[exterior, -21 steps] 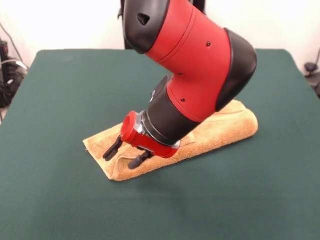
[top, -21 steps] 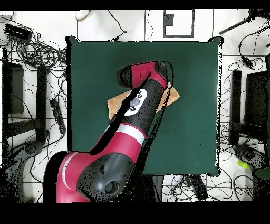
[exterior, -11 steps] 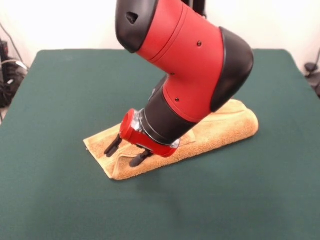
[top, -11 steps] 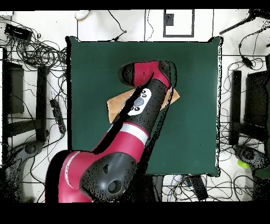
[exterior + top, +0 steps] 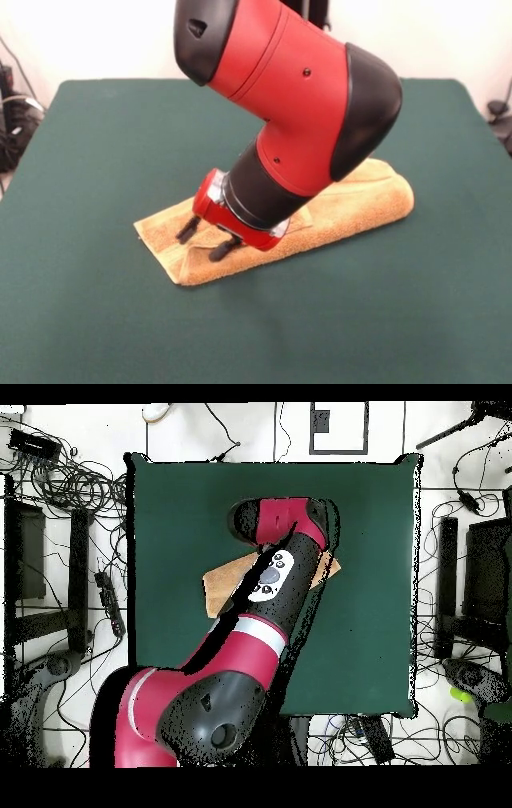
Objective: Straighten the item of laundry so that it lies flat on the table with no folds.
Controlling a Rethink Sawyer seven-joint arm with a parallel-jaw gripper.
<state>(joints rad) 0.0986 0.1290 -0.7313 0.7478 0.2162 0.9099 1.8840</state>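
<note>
Fingers (image 5: 190, 230) apart, two black tips angled down-left, hovering at or just above the top layer of the towel (image 5: 360, 200) near its left end; contact cannot be confirmed. Gripper (image 5: 208, 240) tilted, not vertical; nothing between the fingers.

Towel lies near mid-table, folded over lengthwise into a long strip running from near-left to far-right; a loose edge and small flap show just right of the fingers; rounded fold along the right end. Overhead view: arm (image 5: 262, 584) covers most of the towel, only its two ends show.

Table (image 5: 96, 128) dark green, bare on all sides.

Judgement, step in hand: take the upper layer only; aim at the free edge, not the doubled fold; close on one ply; lift low, draw it across the strip's width to open it. Risk: pinching both plies drags the whole strip.
</note>
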